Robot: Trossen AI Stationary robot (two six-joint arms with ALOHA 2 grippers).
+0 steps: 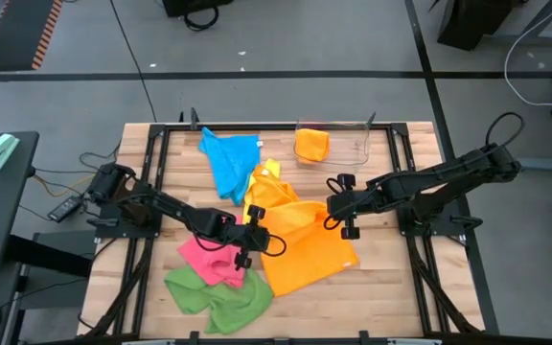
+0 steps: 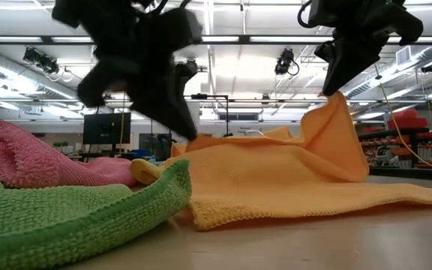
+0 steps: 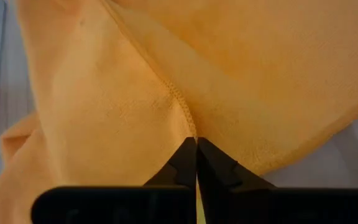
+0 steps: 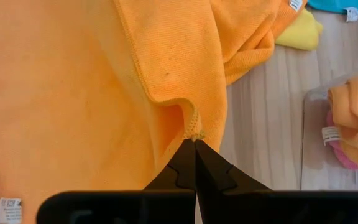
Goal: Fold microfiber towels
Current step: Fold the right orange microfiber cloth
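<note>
We can't make out much of the yellow towel [image 1: 268,171], it's mostly buried under the orange towel [image 1: 307,251] mid-table. Left end effector [image 1: 248,233] and right end effector [image 1: 337,213] both pinch its hem. Pink towel [image 1: 209,261] and green towel [image 1: 220,299] crowd the near edge.

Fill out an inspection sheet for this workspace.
Surface: wooden table in a black frame.
Job's things: orange towel mid-table, partly lifted; pink towel, green towel, blue towel and yellow towel loose.
Clutter: clear bin holding folded towels.
Hands: left hand and right hand both shut on the orange towel.
Cables: wires left of the table.
Surroundings: grey floor.
</note>
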